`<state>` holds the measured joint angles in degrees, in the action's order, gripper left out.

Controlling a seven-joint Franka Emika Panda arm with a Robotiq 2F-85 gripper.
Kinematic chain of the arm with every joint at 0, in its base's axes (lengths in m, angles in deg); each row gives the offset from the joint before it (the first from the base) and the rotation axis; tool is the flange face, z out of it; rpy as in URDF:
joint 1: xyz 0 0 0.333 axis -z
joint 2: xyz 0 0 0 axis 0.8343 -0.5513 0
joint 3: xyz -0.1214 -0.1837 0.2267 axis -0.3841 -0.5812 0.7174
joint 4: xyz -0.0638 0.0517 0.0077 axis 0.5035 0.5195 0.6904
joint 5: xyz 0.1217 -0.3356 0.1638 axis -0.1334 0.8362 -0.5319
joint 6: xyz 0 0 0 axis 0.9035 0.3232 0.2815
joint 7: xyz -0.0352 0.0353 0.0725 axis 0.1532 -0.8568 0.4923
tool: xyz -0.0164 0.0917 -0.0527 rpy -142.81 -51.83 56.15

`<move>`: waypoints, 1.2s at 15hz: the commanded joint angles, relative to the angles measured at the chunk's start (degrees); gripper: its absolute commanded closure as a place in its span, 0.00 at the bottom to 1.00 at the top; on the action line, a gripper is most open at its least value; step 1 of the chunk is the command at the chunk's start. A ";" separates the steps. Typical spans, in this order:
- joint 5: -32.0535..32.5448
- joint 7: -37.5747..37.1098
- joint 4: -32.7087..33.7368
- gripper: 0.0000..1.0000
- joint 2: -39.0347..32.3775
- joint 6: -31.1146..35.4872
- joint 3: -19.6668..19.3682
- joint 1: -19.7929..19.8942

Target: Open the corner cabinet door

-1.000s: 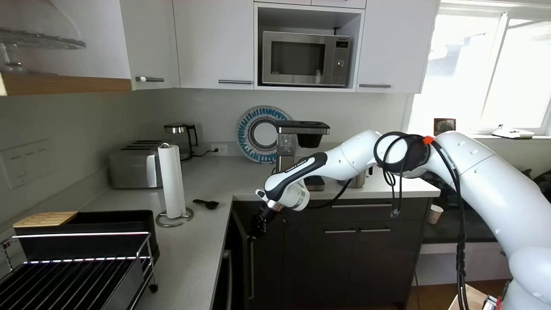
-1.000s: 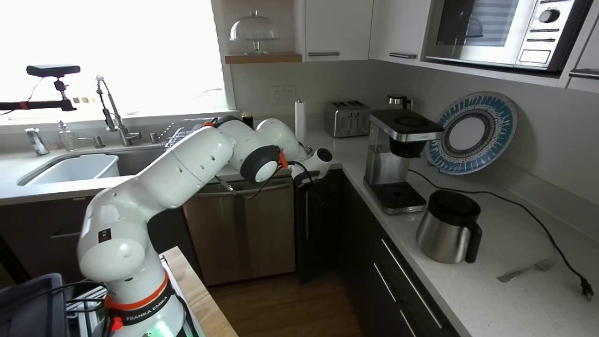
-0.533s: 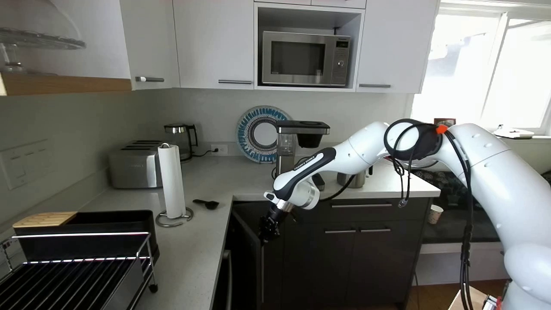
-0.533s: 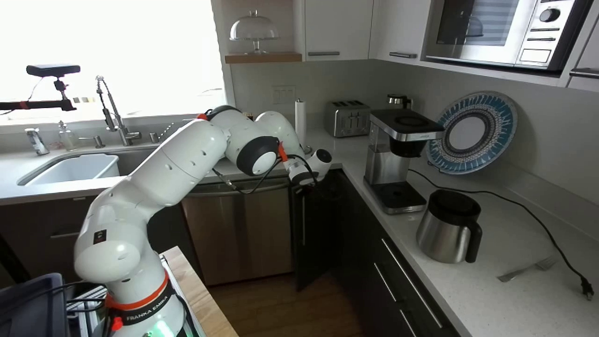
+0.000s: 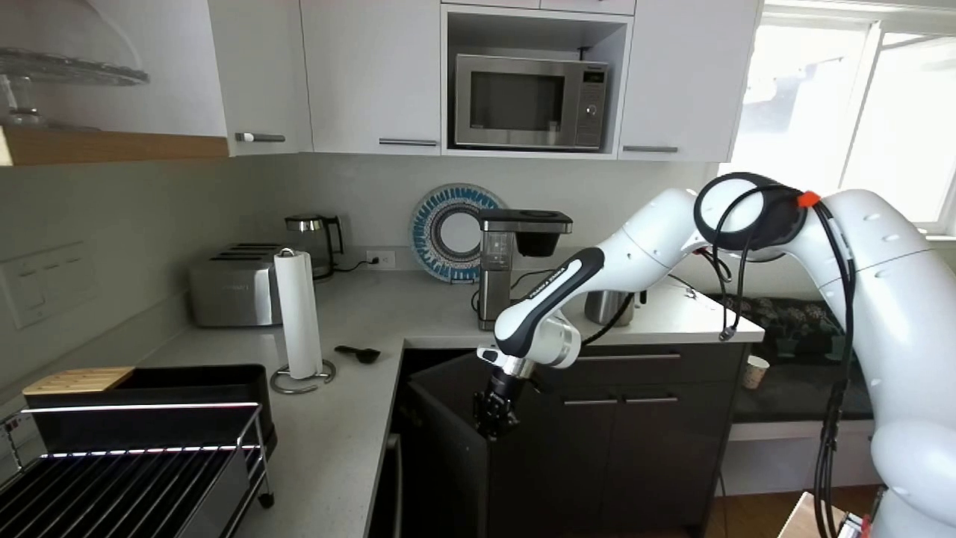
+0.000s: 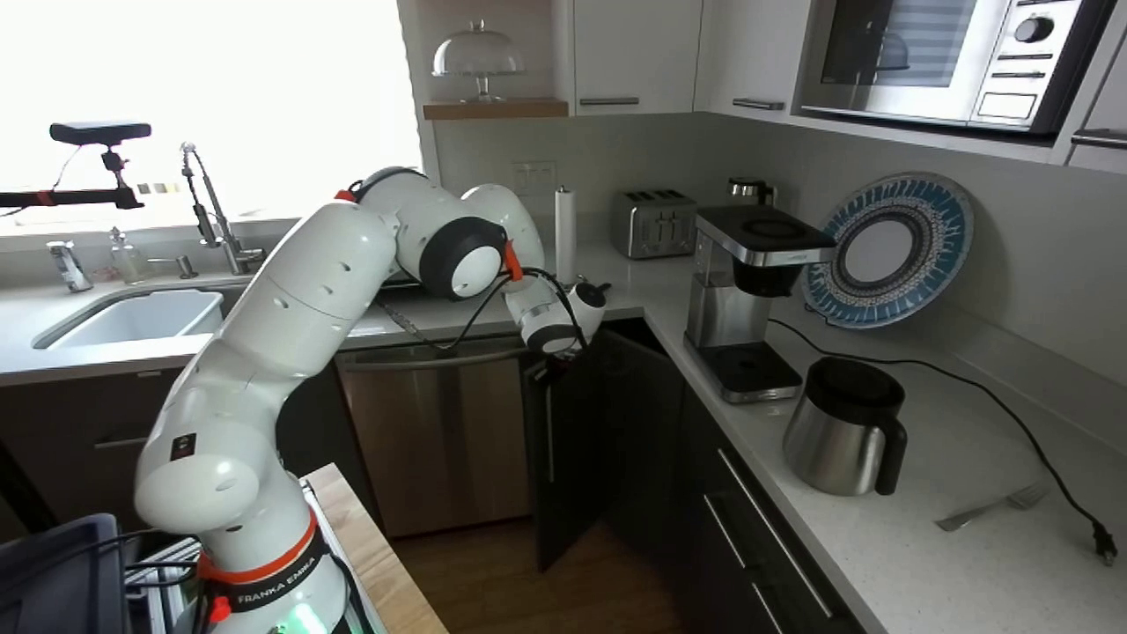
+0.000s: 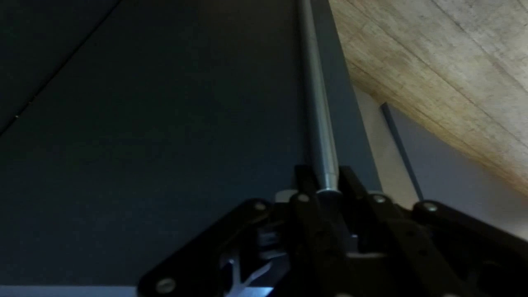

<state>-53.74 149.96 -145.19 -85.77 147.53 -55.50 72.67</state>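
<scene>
The corner cabinet door, a tall dark panel, stands partly open with its free edge swung out from the corner. It shows in both exterior views (image 5: 452, 467) (image 6: 577, 440), and it fills the left of the wrist view (image 7: 177, 144). A vertical silver bar handle (image 7: 319, 103) runs near its edge; it also shows in an exterior view (image 6: 550, 431). My gripper (image 7: 328, 177) has its fingers on both sides of the handle's upper end, shut on it. In both exterior views the gripper (image 5: 494, 418) (image 6: 546, 368) is at the door's top edge, dark and partly hard to make out.
The steel dishwasher (image 6: 449, 440) is beside the door. Dark drawer fronts (image 6: 748, 528) with bar handles stand on the other side. The pale countertop (image 5: 336, 433) bears a coffee maker (image 6: 744, 308), a steel carafe (image 6: 845, 427) and a paper towel roll (image 5: 297, 317). Wooden floor (image 7: 445, 62) lies below.
My gripper has moved outward from the corner with the handle, and the door has swung further open. The arm's elbow has risen and drawn back towards its base. The dark opening has widened.
</scene>
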 commanded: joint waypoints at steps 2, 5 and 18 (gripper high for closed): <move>0.58 2.53 -13.99 0.95 11.54 -3.61 -2.86 1.59; 3.09 5.64 -18.88 0.95 16.35 -5.56 -7.56 -0.27; 35.27 10.45 -25.36 0.95 23.44 -6.34 -29.26 -10.24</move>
<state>-24.42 163.69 -168.59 -66.33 142.92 -79.86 62.99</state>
